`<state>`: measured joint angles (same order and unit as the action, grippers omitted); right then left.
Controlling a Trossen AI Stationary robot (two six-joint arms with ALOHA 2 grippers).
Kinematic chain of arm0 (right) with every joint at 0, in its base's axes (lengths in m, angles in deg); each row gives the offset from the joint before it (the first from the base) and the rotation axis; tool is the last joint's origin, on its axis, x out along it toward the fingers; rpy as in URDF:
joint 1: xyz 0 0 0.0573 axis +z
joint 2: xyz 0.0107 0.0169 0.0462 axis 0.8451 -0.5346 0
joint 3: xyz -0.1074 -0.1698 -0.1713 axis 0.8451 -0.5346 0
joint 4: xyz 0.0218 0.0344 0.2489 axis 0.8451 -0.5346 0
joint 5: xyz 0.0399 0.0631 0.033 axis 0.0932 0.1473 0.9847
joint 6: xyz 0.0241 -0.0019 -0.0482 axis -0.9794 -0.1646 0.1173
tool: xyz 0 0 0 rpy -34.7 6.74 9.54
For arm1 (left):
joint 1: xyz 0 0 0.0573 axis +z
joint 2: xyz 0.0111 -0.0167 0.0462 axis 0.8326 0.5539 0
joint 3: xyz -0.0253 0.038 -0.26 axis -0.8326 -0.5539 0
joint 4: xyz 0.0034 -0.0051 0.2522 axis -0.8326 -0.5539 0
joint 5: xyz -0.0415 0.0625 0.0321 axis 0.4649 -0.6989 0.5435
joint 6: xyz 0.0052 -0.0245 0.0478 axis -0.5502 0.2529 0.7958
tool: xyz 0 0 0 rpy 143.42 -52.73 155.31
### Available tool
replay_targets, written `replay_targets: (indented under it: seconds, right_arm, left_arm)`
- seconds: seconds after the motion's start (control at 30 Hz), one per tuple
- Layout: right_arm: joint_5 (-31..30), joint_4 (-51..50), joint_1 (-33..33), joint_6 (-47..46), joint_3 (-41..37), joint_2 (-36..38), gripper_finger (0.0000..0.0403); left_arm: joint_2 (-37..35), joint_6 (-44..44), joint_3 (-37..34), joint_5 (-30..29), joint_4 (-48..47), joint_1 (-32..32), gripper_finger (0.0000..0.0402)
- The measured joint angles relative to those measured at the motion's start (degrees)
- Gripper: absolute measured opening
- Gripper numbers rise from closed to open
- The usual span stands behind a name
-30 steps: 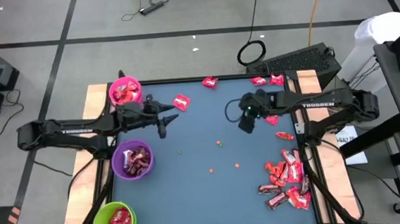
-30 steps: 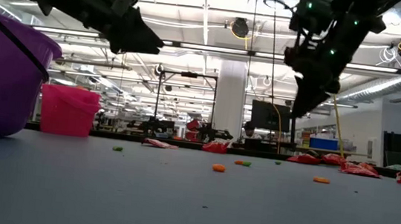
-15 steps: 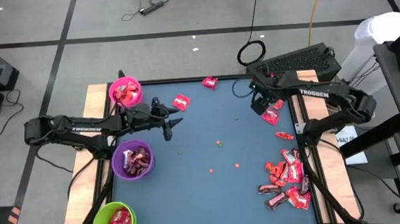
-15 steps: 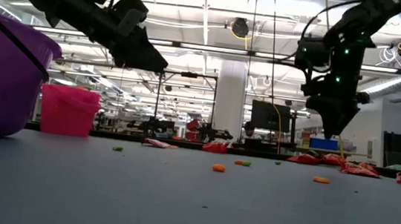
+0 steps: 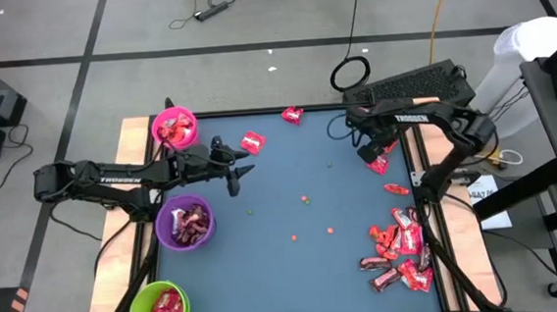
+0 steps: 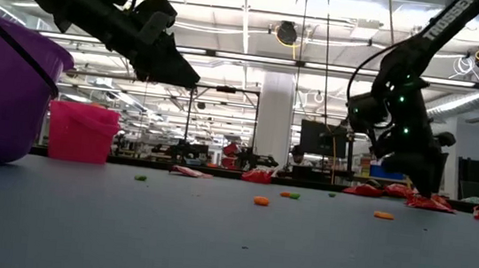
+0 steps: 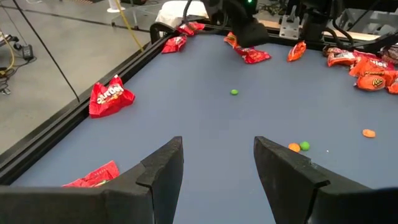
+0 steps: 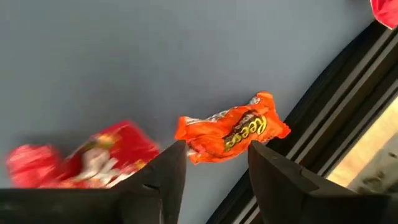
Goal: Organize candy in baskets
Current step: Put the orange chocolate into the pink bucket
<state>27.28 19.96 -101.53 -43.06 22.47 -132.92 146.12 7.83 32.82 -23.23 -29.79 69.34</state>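
The right end effector (image 5: 368, 156) is low over the table (image 5: 296, 268) at its far right corner; its fingers (image 8: 155, 180) stand apart, straddling one end of an orange wrapped candy (image 8: 231, 134) without visibly pinching it; the candy lies flat beside the table's black edge rail, its long axis running roughly across the gap between the fingers; a red candy piece (image 8: 102, 157) lies flat just beside it. The left end effector (image 5: 238, 171) hovers above the table near the far left, fingers (image 7: 155, 171) spread, holding nothing. A pile of candy (image 5: 400, 251) lies along the right edge, pieces at mixed angles; single red pieces (image 5: 252, 142) lie near the far edge. The pink basket (image 5: 174, 127), purple basket (image 5: 185, 223) and green basket (image 5: 160, 310) stand upright in a line down the left side, each containing candy.
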Motion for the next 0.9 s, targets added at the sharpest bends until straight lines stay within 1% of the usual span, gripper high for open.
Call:
replay_targets:
  seconds: [0.07, 0.17, 0.27, 0.37, 0.5, 0.53, 0.57, 0.63, 0.7, 0.8, 0.9]
  right_arm:
    - [-1.9, -0.1, -0.4, 0.0, 0.0, -1.5, 0.0155]
    - [-2.2, -0.2, -1.0, 1.3, 0.0, -3.7, 0.0147]
    - [-2.5, -0.2, -1.1, 2.5, 0.2, -5.3, 0.0129]
    - [-1.9, -0.3, -1.1, 3.9, 0.2, -6.0, 0.0092]
    - [-1.1, -0.5, -1.0, 5.3, 0.1, -5.7, 0.0024]
    - [-1.0, -0.6, -0.9, 5.4, 0.1, -5.3, 0.0013]
    - [-0.7, -0.7, -0.7, 5.4, 0.0, -4.8, 0.0008]
    - [-0.1, -0.9, -0.1, 4.9, -0.1, -3.3, 0.0011]
    - [0.1, -1.1, 1.1, 4.9, 0.0, -1.1, 0.0012]
    - [0.2, -1.1, 3.9, 4.2, 0.0, 3.0, 0.0005]
    - [0.6, 1.0, 7.3, 4.1, 0.0, 7.5, 0.0003]
  left_arm:
    - [0.0, 0.0, 0.0, 0.0, 0.0, 0.0, 0.0202]
    - [0.0, 0.0, 0.0, 0.0, 0.0, 0.0, 0.0202]
    - [0.0, 0.0, 0.0, 0.0, 0.0, 0.0, 0.0202]
    - [0.0, 0.0, 0.0, 0.0, 0.0, 0.0, 0.0202]
    - [0.0, 0.0, 0.0, 0.0, 0.0, 0.0, 0.0202]
    - [0.0, -0.1, 0.0, 0.0, 0.1, 0.0, 0.0202]
    - [0.0, -0.5, 0.0, 0.0, 0.2, 0.0, 0.0202]
    - [0.0, -2.7, 0.0, 0.0, 1.1, 0.0, 0.0202]
    - [0.0, -2.9, 0.1, 0.0, 1.6, 0.0, 0.0202]
    - [0.0, -3.0, 0.1, 0.0, 1.5, 0.0, 0.0202]
    - [0.0, -3.0, 0.1, 0.0, 1.5, 0.0, 0.0202]
